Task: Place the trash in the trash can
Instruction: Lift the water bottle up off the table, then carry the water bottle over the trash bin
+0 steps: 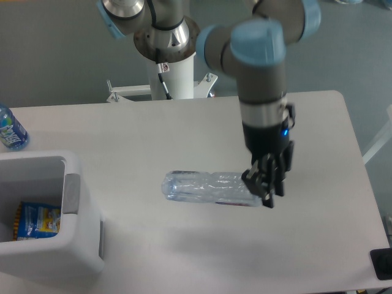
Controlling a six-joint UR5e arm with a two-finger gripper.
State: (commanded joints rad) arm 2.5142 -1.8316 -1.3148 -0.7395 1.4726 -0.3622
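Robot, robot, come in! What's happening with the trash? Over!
Gripper shut on crushed clear plastic bottle, lifted. Crumpled blue wrapper already inside boxy white bin. Path clear.

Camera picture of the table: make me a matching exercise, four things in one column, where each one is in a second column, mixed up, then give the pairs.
Things:
1. snack wrapper
2. crushed clear bottle
3. small blue-labelled bottle
4. trash can

Places:
A. far left edge of the table
B. held at one end by the tool, lying level
C. front left corner of the table
D. inside the white bin

Pairs: 1-D, 2-B, 3-A, 4-C
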